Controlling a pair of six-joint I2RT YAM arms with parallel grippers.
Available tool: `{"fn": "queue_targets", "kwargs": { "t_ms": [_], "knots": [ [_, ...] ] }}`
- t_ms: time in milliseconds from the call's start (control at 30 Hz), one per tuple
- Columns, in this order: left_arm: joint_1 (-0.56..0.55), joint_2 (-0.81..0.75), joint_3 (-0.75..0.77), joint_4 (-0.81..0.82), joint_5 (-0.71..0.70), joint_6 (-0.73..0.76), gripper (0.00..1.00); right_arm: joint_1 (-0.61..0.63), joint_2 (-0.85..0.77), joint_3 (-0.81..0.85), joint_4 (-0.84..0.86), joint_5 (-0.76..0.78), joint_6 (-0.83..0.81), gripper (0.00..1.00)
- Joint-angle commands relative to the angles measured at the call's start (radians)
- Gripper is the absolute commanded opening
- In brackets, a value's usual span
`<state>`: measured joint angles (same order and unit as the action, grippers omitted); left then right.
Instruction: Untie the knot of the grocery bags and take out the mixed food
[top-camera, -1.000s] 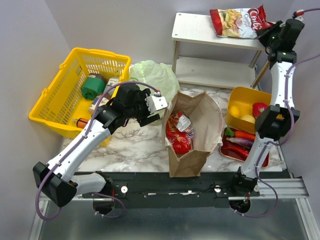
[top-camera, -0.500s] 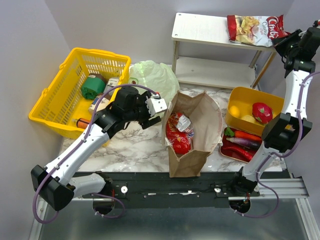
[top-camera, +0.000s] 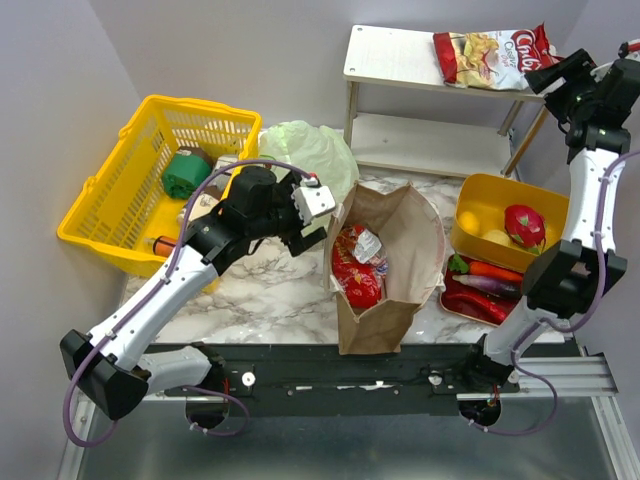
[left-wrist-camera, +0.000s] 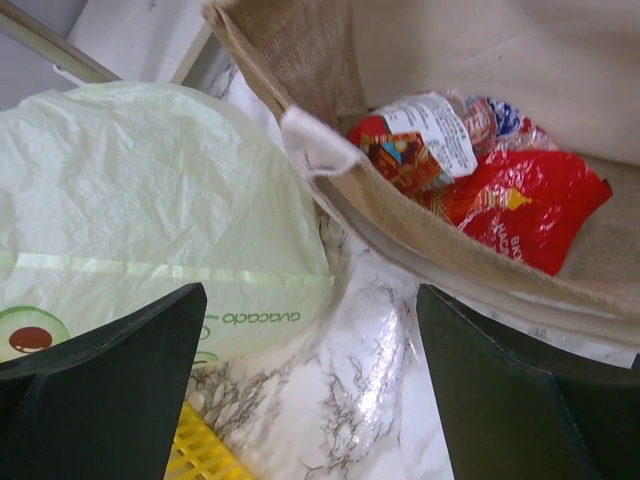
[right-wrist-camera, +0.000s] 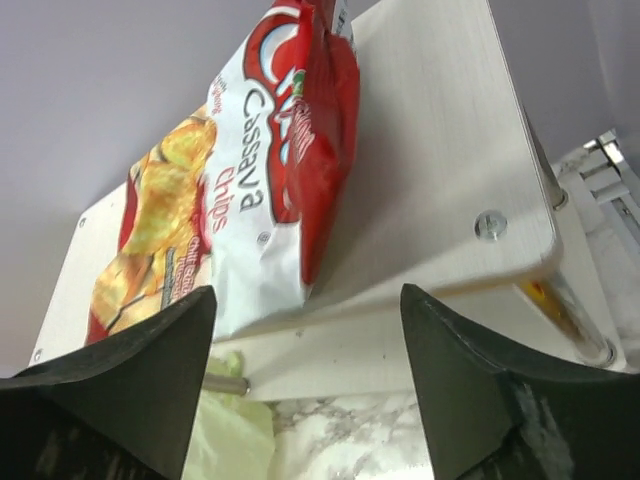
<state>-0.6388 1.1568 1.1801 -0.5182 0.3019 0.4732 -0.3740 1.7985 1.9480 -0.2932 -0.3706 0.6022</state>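
Fingers of the left gripper (left-wrist-camera: 310, 300) stood wide and empty over the marble table (top-camera: 270, 285), with the paper bag (top-camera: 385, 260) at 3 o'clock and the green plastic bag (top-camera: 310, 150) at 12. The right gripper (right-wrist-camera: 307, 300), wide too, faced the white shelf (top-camera: 390, 50) at the grey wall (top-camera: 250, 50).

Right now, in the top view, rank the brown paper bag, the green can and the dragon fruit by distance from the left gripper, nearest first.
1. Brown paper bag, right beside the left gripper.
2. Green can, in the yellow basket, left.
3. Dragon fruit, in the yellow bin, far right.
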Motion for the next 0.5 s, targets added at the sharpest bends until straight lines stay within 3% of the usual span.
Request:
{"fn": "queue_targets", "kwargs": {
  "t_ms": [0, 100, 200, 367, 467],
  "knots": [
    [-0.01, 0.062, 0.154, 0.041, 0.04, -0.155, 0.99, -0.028, -0.224, -0.151, -0.061, -0.036, 0.013, 0.93],
    [-0.015, 0.083, 0.165, 0.082, 0.077, -0.264, 0.99, -0.029, -0.399, -0.326, -0.122, -0.046, 0.019, 0.96],
    [-0.015, 0.052, 0.077, 0.162, 0.101, -0.341, 0.99, 0.021, -0.555, -0.578, -0.087, -0.155, -0.077, 1.0],
    [-0.015, -0.002, -0.061, 0.187, 0.118, -0.412, 0.98, 0.401, -0.878, -0.871, -0.054, -0.201, -0.505, 0.99],
    [-0.015, -0.043, -0.105, 0.193, 0.105, -0.429, 0.98, 0.446, -0.91, -0.937, -0.13, -0.287, -0.591, 0.99]
  ]
}}
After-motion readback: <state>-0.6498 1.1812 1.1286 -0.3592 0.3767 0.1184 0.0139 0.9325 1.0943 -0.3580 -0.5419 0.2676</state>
